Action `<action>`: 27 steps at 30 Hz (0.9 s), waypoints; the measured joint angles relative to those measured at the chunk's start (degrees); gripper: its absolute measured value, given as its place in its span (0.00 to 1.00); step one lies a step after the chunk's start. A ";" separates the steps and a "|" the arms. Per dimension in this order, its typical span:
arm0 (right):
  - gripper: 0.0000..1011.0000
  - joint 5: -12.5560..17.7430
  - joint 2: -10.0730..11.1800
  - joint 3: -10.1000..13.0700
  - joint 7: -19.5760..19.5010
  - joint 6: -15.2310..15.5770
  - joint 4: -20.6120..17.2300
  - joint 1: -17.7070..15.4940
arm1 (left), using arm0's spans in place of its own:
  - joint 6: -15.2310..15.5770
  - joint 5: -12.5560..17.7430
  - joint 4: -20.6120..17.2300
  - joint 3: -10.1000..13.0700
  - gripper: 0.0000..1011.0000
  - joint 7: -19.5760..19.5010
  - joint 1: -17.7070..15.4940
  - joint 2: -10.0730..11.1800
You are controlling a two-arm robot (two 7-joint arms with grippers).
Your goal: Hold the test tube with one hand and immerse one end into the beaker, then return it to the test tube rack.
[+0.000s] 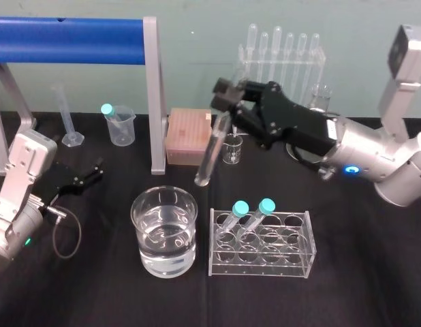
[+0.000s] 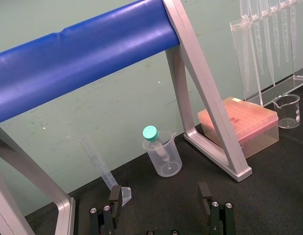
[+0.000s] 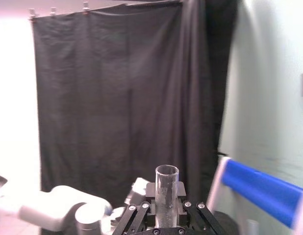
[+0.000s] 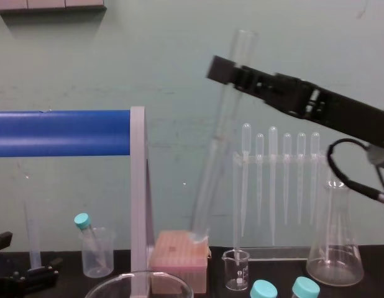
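My right gripper [image 1: 225, 103] is shut on the upper part of the test tube [image 1: 210, 153], a long clear open-rimmed tube held in the air and tilted. Its lower end hangs just behind and to the right of the beaker [image 1: 148, 255], a wide glass part-filled with clear liquid. In the chest view the test tube [image 4: 220, 143] slants from the right gripper [image 4: 234, 73] down toward the beaker's rim [image 4: 117, 284]. The right wrist view has the test tube [image 3: 166, 188] standing between the fingers. The clear test tube rack [image 1: 265, 270] holds two teal-capped tubes. My left gripper [image 1: 93, 174] rests open at the far left.
A blue bar on a grey frame [image 1: 153, 102] crosses the back left. Behind the tube stand a pink tip box [image 1: 186, 136] and a small glass beaker [image 1: 231, 148]. A plastic beaker [image 1: 120, 126], a graduated cylinder [image 1: 67, 116], a pipette stand [image 1: 282, 51] and a conical flask [image 4: 335, 248] line the back.
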 joint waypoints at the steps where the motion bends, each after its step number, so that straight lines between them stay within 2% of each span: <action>1: 0.22 0.02 -0.44 -0.97 0.81 0.35 0.00 0.57 | 0.00 0.00 0.00 0.00 0.99 0.00 0.00 0.00; 12: 0.22 -0.48 -2.73 -5.69 3.87 1.19 2.93 3.69 | 0.00 0.00 0.00 0.00 0.99 0.00 0.00 0.00; 22: 0.22 -1.40 -5.14 -8.96 4.80 0.70 8.25 6.77 | 0.00 0.00 0.00 0.00 0.99 0.00 0.01 0.00; 27: 0.22 -2.89 -6.60 -10.48 4.75 -0.03 11.54 8.30 | 0.00 0.00 0.00 0.00 0.99 0.00 0.00 0.00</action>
